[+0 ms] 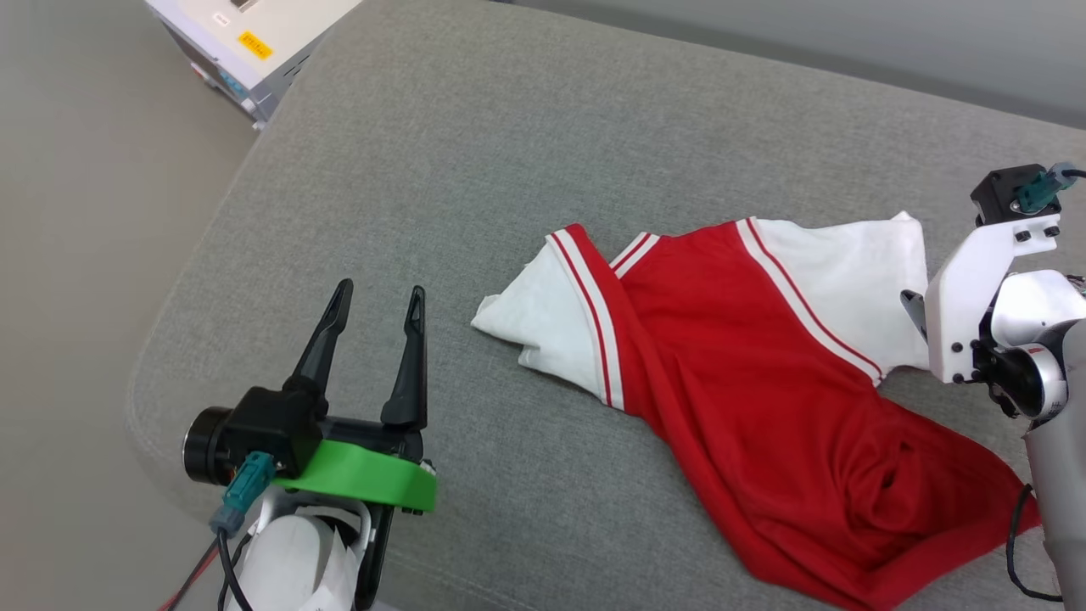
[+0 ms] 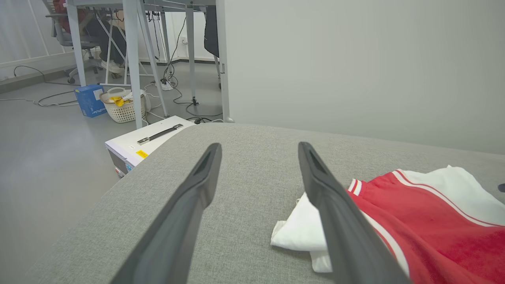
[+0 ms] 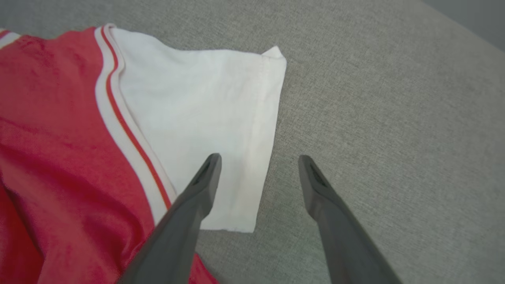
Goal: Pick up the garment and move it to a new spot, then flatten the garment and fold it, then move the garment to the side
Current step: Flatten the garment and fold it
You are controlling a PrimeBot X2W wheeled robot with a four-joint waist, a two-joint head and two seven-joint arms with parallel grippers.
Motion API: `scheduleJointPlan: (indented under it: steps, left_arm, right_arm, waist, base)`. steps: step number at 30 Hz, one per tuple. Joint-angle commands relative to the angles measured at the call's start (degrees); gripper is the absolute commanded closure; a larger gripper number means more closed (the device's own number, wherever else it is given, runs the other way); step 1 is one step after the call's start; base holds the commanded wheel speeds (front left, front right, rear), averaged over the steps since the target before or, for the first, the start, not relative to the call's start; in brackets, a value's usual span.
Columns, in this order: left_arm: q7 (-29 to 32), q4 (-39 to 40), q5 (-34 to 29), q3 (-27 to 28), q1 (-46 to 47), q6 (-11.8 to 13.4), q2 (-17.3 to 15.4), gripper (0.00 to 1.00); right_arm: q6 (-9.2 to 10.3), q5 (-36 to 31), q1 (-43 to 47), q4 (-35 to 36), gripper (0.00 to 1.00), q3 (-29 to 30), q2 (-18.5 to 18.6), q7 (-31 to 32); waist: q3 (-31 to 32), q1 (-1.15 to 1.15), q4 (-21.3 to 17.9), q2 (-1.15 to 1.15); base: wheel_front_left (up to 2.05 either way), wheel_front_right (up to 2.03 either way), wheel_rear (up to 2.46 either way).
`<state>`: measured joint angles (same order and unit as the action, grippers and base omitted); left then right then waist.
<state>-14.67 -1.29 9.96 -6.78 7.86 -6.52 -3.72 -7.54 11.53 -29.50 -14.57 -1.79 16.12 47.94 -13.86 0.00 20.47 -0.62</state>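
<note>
The garment lies crumpled on a grey upholstered surface: red body, white sleeves, red-and-white striped trim, lettering hidden. Its hem bunches toward the lower right. My left gripper hovers open to the left of the nearer white sleeve, apart from it, nothing between its fingers. In the left wrist view this gripper points across the surface with the garment to its right. My right gripper is open above the outer edge of the far white sleeve, one finger over the cloth, the other over bare surface.
A white box with a yellow label stands on the floor past the surface's rounded far-left corner. The surface's left edge drops to the floor. A pale wall runs behind. Table legs, cables, a basket and a blue box stand farther off.
</note>
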Motion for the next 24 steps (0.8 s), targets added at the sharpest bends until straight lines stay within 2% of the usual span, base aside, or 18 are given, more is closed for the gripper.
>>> scheduleJointPlan:
  steps: [1,7,12,13,14,24]
  left_arm:
    - [-0.32,0.07,-0.31,0.02,1.13,-0.39,0.34,0.00]
    - [-0.32,0.18,-0.13,-0.22,1.69,-0.67,0.70,0.00]
    - [-0.32,0.13,-0.23,-0.03,1.31,-0.77,0.80,0.00]
    - [-0.32,-0.01,-0.32,0.00,1.32,-0.79,0.81,0.00]
    - [-0.32,-0.02,-0.40,0.00,1.51,-0.81,0.82,0.00]
    - [-0.32,-0.51,-1.85,0.99,0.55,-0.91,0.83,0.00]
  right_arm:
    - [0.05,-1.10,-0.90,-0.65,0.00,0.67,-0.12,1.12]
    - [0.05,-3.55,-0.68,-3.44,0.00,3.19,-0.90,3.59]
    - [0.05,-3.27,1.16,-5.45,0.00,1.81,-1.50,3.97]
    - [0.05,-2.91,1.64,-5.88,0.17,1.40,-1.60,4.22]
    - [0.05,-2.53,2.22,-6.39,1.00,0.73,-1.45,4.11]
    - [0.05,-2.11,3.57,-6.60,1.00,1.56,1.40,-4.28]
  waist:
    - [-2.78,0.00,2.79,0.62]
    - [-4.41,0.00,4.21,0.62]
    - [-4.50,0.00,3.82,0.62]
    - [-4.36,0.00,3.60,0.62]
    - [-4.01,0.00,3.10,0.62]
    - [0.15,0.00,-1.15,0.62]
  base:
    - [0.00,0.00,0.00]
    - [0.00,0.00,0.00]
    - [0.00,0.00,0.00]
    - [0.00,0.00,0.00]
    - [0.00,0.00,0.00]
    - [0.00,0.00,0.00]
